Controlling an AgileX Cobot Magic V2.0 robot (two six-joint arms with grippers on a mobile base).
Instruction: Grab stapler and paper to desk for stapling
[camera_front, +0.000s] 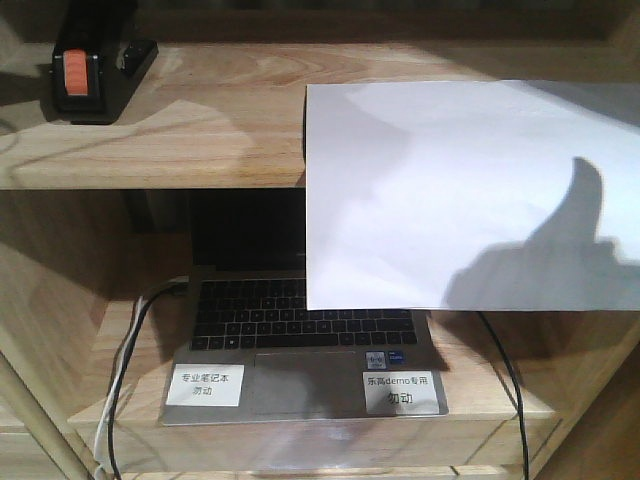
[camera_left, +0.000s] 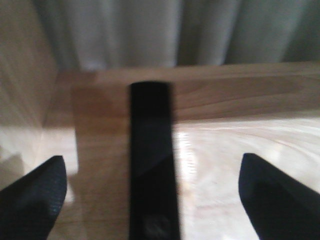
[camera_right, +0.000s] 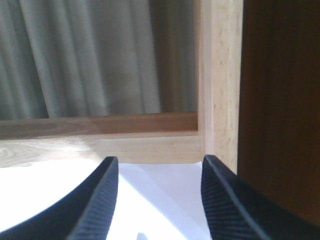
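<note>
In the front-facing view the stapler (camera_front: 95, 65) sits in the upper left of the frame on the upper shelf (camera_front: 200, 130) of a wooden unit, its orange patch facing up. The paper (camera_front: 450, 190) lies on the same shelf at the right. Its near part hangs past the shelf's front edge and covers the right side of the screen of an open laptop (camera_front: 300, 350) on the board below. A dark shadow (camera_front: 560, 250) falls across the sheet's lower right. Two white labels (camera_front: 205, 385) with printed characters are stuck on the laptop's palm rest, and cables (camera_front: 125, 380) run down at the left and right of it. Neither tool shows here. In the left wrist view the left tool (camera_left: 151, 159) is spread wide, with one dark fingertip in each lower corner. The stapler's black body, blurred, runs up the middle of the frame between them, touching neither, on pale wood with a grey curtain (camera_left: 150, 30) behind. In the right wrist view the right tool (camera_right: 159, 160) is parted, gripping nothing. The white sheet lies beneath and between its fingertips along the bottom of the frame, against the shelf's back rail, with an upright wooden post (camera_right: 220, 75) at the right.
</note>
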